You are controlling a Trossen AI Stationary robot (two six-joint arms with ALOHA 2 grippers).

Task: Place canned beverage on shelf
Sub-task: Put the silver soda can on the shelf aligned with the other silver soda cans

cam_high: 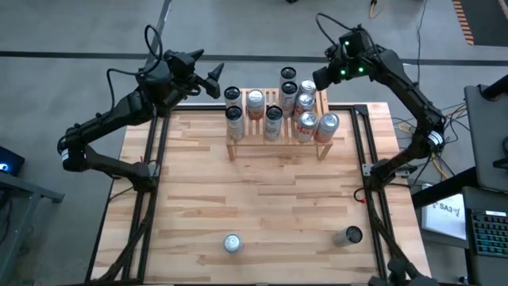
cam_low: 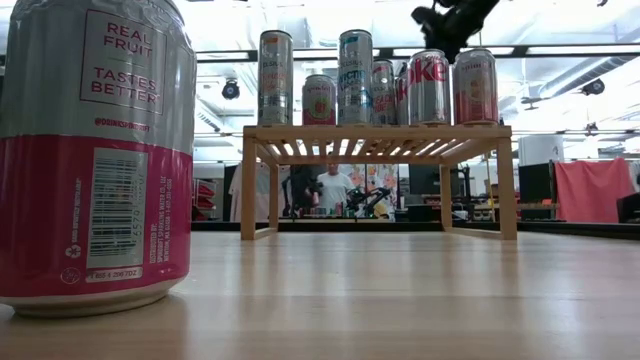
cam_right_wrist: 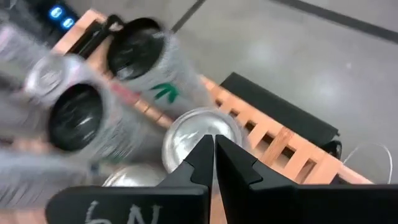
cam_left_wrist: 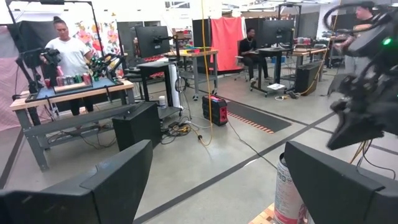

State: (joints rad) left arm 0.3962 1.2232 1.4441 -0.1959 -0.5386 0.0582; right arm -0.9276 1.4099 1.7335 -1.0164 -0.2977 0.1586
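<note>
Tabletop point(cam_high: 270, 199) shelf point(cam_high: 278, 141) holds cans point(cam_high: 274, 119) just beneath closed right tool point(cam_high: 321, 79).

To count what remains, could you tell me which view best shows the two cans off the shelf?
The high view: one can and a darker can stand apart near the table's front edge. The low view shows only one can close up; the wrist views show neither.

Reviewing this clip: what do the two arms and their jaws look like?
Both arms are dark, jointed and slim, with black cables looping off them. The left gripper ends in blunt, wedge-shaped black jaws. The right gripper has the same dark build, green lights glowing near its wrist, and white handwritten marks below its tapered jaws.
</note>
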